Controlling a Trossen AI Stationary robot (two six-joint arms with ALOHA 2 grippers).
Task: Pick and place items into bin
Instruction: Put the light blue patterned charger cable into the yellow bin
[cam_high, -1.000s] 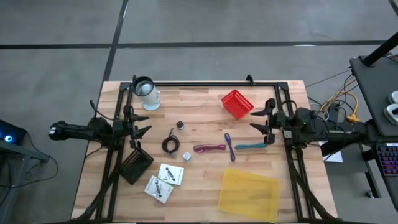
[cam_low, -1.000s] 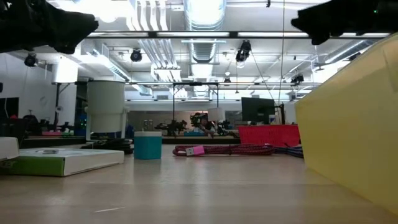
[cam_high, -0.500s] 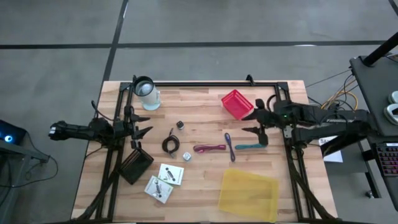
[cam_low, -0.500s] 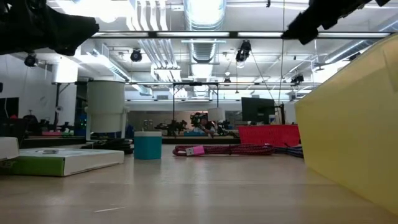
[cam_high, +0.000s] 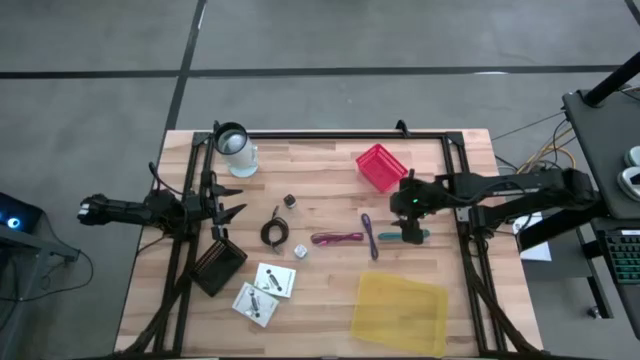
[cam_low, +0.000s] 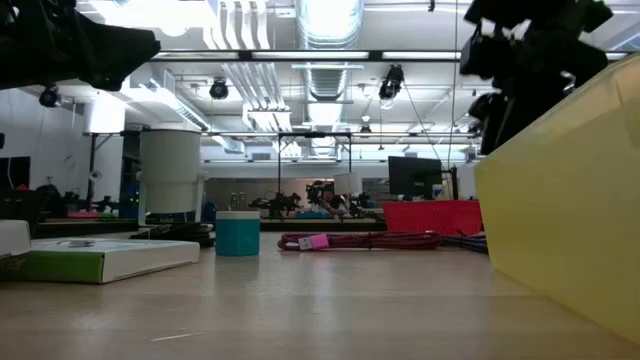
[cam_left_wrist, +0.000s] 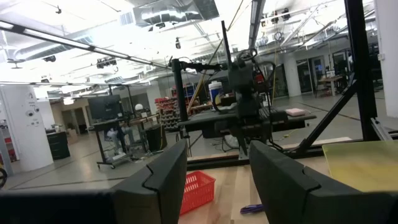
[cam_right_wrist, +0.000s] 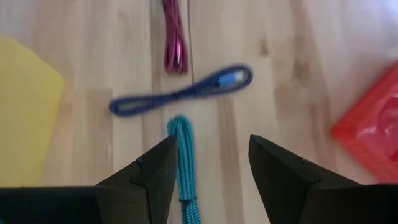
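The teal cable (cam_high: 401, 236) (cam_right_wrist: 184, 163), purple cable (cam_high: 369, 236) (cam_right_wrist: 180, 93) and maroon cable (cam_high: 337, 238) (cam_right_wrist: 174, 43) lie flat mid-table. Left of them are a black cable coil (cam_high: 274, 233), two white cards (cam_high: 273, 280) and tiny pieces (cam_high: 289, 201). My right gripper (cam_high: 408, 216) (cam_right_wrist: 211, 186) is open and points down above the teal cable, touching nothing. My left gripper (cam_high: 228, 207) (cam_left_wrist: 217, 180) waits open at the left edge, held level above the table.
A red basket (cam_high: 381, 167) (cam_right_wrist: 373, 130) stands toward the far right. A yellow container (cam_high: 400, 312) (cam_low: 570, 200) sits near the front right. A whitish cup (cam_high: 237, 150) stands at the far left, and a black box (cam_high: 217, 265) lies below the left gripper. Black frame rails run along both sides.
My right gripper has come down toward the table, tipped from level to pointing down, and now hangs over the teal cable. It has stayed open. The things on the table have not moved.
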